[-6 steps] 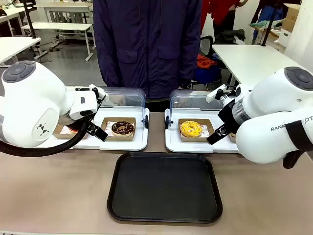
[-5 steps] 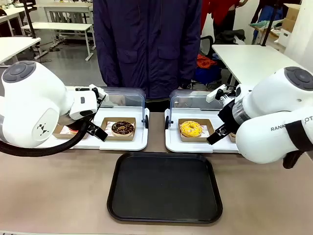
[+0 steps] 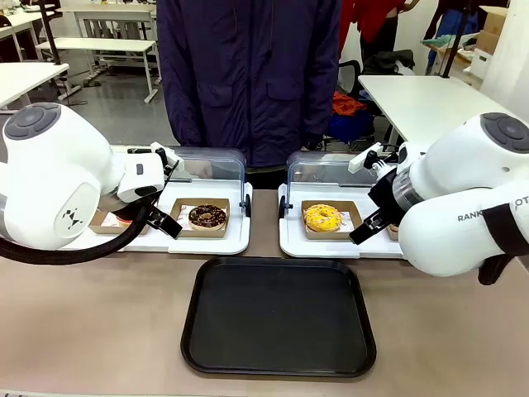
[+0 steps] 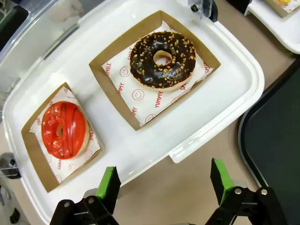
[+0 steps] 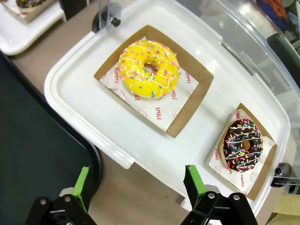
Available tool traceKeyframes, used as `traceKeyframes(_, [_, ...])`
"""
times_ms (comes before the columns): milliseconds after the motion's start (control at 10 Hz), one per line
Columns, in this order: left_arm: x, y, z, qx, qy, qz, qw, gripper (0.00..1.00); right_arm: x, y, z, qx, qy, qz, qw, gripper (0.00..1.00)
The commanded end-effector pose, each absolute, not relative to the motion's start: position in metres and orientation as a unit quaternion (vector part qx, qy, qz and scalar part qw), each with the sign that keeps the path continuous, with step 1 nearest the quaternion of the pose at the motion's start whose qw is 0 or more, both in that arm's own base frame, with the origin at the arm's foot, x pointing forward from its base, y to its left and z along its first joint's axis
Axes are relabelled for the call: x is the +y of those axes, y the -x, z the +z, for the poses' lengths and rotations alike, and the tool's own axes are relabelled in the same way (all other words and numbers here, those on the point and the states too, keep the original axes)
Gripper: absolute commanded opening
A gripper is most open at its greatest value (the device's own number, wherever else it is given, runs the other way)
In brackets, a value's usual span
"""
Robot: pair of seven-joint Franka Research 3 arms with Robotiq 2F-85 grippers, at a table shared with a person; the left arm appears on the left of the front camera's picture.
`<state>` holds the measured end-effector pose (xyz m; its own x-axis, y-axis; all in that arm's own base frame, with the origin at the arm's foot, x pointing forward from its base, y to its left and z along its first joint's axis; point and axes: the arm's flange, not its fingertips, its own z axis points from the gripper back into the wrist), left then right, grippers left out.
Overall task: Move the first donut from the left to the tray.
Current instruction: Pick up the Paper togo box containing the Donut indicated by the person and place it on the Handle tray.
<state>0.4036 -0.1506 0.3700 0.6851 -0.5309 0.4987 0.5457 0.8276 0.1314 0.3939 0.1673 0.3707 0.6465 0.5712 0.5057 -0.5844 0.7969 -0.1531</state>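
The glossy red-glazed ring donut looks light, soft and sticky; pinch its brown cardboard holder instead; left gripper gapes wide, empty

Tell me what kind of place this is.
Likely a robotics lab, not a shop: two robot arms, bare white work tables behind the person, donuts staged on lidded white trays.

1. Red donut: smooth, glossy glaze.
2. Cardboard holder: matt brown card, lined with printed paper.
3. Black tray: matt, plastic-looking.
4. White tray: smooth, faintly shiny plastic.
5. Table: smooth, matt beige top.
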Motion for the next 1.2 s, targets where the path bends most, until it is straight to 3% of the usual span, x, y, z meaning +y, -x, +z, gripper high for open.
traceKeyframes(0, [-0.151, -0.404, 0.37, -0.267, 0.014, -0.293, 0.918, 1.0, 0.167, -0.394, 0.371, -0.275, -0.012, 0.318, 0.907, 1.0])
traceKeyframes(400, [-0.151, -0.404, 0.37, -0.267, 0.014, -0.293, 0.918, 1.0, 0.167, -0.394, 0.371, -0.275, -0.012, 0.318, 0.907, 1.0])
traceKeyframes(800, [-0.086, -0.41, 0.46, -0.258, 0.086, -0.33, 0.904, 1.0, 0.126, -0.397, 0.477, -0.295, -0.086, 0.319, 0.897, 1.0])
traceKeyframes(1100, [-0.017, -0.401, 0.516, -0.262, 0.165, -0.427, 0.849, 1.0, 0.013, -0.377, 0.521, -0.295, -0.148, 0.382, 0.863, 1.0])
